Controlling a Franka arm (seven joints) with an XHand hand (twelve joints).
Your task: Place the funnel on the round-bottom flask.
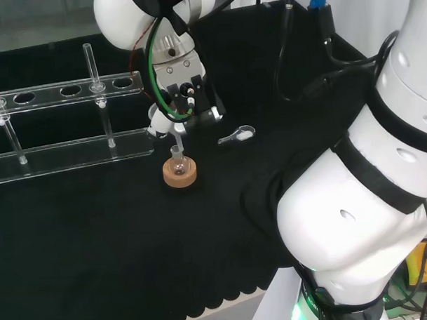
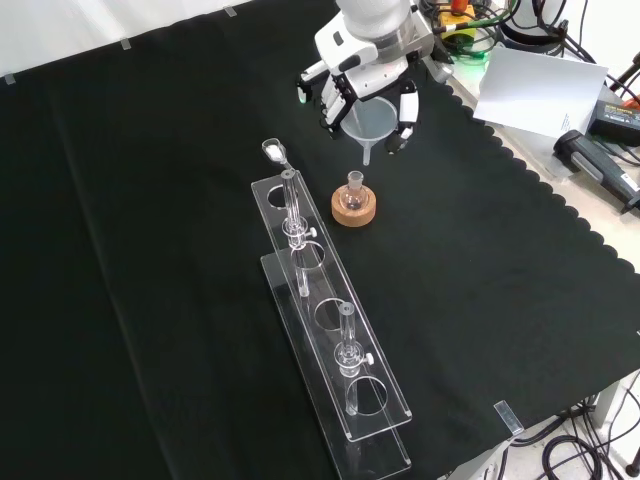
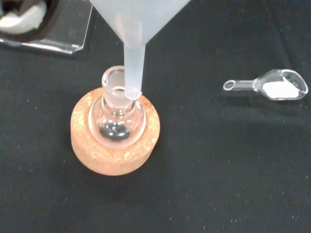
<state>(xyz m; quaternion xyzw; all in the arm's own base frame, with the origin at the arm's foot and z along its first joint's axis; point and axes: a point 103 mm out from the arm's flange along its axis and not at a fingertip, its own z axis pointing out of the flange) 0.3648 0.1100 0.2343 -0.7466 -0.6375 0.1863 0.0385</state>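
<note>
Funnel (image 3: 133, 29): translucent, frosted white plastic, smooth and matt. Round-bottom flask (image 3: 116, 119): clear glossy glass. Stand (image 3: 115, 155): rough, granular tan cork. Cloth (image 2: 150, 200): black matt fabric with fine lint. Scoop (image 3: 272, 86), at 3 o'clock of the flask in the wrist view: clear glossy glass or plastic. Rack (image 2: 330, 330): clear polished plastic.

A robotics laboratory is being shown: a bench is being covered by a black cloth (image 2: 150, 200), with chemistry glassware being laid out at its centre, namely a clear tube rack (image 2: 330, 340), a round-bottom flask (image 2: 354, 192) on a cork ring (image 2: 355, 210), and a funnel (image 2: 372, 122). Cables and instruments (image 2: 600, 150) are being kept at the front view's upper right.
</note>
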